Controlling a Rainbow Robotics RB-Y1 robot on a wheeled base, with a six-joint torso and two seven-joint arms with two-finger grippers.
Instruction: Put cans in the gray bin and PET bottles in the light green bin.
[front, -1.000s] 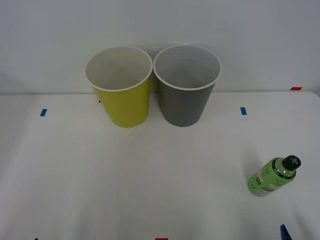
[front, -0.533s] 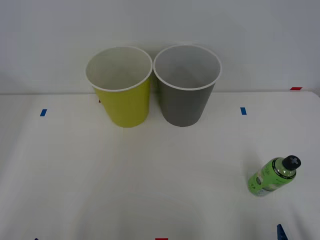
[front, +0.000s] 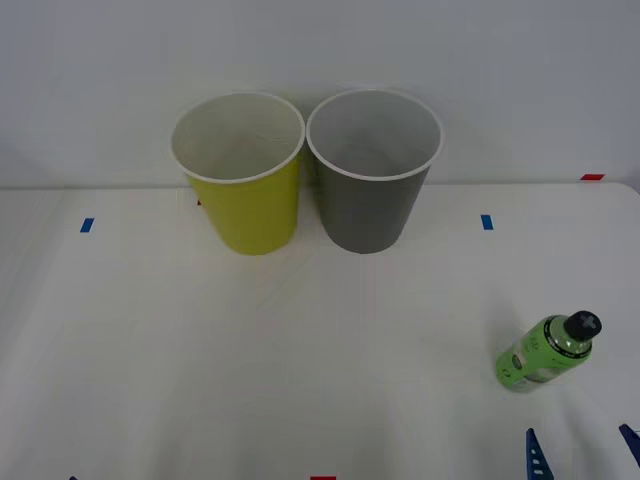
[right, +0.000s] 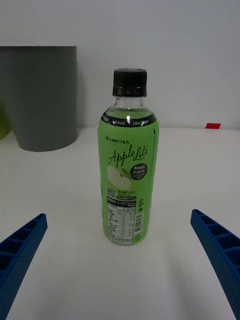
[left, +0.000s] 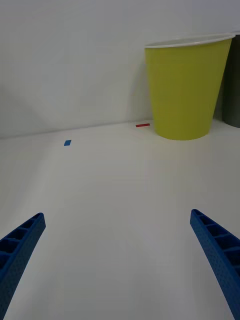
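Observation:
The PET bottle (front: 545, 352) stands upright on the white table at the right, clear with a green label and a black cap. My right gripper (front: 580, 455) is open just in front of it, and the bottle (right: 127, 165) stands a little beyond and between the blue fingers (right: 20, 245). The light green bin (front: 240, 175) and the gray bin (front: 373, 170) stand side by side at the back. My left gripper (left: 120, 265) hangs open over bare table, facing the light green bin (left: 187, 90). Cans are out of view.
Blue tape marks (front: 87, 225) (front: 486, 222) and a red one (front: 592, 177) lie on the table (front: 300, 350). A pale wall rises right behind the bins. The gray bin's edge (left: 232, 85) shows beside the green one.
Two blue fingertips of the right gripper now show at the front view's bottom right, where one tip showed before. The bottle and bins have not moved.

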